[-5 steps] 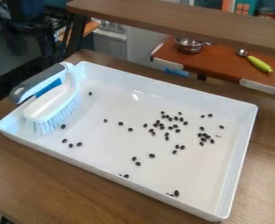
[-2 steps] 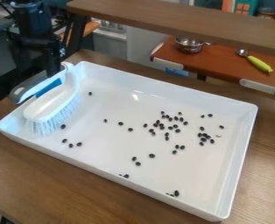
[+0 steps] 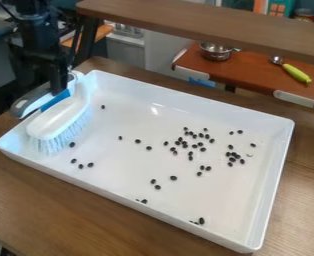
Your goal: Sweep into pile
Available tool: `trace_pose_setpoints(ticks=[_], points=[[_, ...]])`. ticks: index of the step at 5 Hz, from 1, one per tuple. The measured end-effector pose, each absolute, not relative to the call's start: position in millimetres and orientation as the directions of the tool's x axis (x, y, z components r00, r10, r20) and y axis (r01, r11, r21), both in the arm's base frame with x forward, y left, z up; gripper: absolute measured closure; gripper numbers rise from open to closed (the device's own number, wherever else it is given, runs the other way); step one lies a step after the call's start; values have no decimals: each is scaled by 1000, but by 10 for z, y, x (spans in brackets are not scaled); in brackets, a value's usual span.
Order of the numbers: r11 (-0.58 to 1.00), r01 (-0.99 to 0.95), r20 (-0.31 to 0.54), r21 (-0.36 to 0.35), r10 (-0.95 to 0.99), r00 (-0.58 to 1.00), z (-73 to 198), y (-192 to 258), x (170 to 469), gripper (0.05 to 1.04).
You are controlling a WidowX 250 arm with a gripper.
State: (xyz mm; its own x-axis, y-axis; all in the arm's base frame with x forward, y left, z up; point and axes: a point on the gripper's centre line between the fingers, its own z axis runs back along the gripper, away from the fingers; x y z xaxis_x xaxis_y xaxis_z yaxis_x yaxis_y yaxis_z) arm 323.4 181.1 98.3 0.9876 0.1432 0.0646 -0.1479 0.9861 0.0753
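At the upper left, the black gripper [image 3: 56, 87] hangs down over the grey and blue handle of the brush; whether it touches the handle I cannot tell. The white brush [image 3: 58, 117] lies at the left end of the white tray [image 3: 136, 197], bristles down, its handle resting across the tray's left rim. Small black beans [image 3: 184, 144] are scattered on the tray floor, most densely in the right half. A few beans [image 3: 81, 166] lie close to the bristles, and others are along the front wall.
A wooden shelf board [image 3: 213, 22] runs across above the tray's back. Behind it, a brown side surface [image 3: 253, 75] holds a metal pot [image 3: 216, 51] and a green-handled scoop [image 3: 296, 73]. The tray stands on a wooden table [image 3: 66, 210].
The arm has come further into view at the upper left, and its gripper has moved down to the brush handle. Brush and beans have not moved.
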Motion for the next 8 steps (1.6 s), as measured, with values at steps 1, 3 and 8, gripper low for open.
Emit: trace_pose_setpoints(ticks=[1, 3, 8], points=[[985, -142, 68, 101, 135, 988, 904, 1794, 3231, 83], [979, -150, 56, 138, 144, 988, 740, 1821, 3218, 83], [985, -141, -31, 103, 144, 989, 640, 1515, 3258, 593]])
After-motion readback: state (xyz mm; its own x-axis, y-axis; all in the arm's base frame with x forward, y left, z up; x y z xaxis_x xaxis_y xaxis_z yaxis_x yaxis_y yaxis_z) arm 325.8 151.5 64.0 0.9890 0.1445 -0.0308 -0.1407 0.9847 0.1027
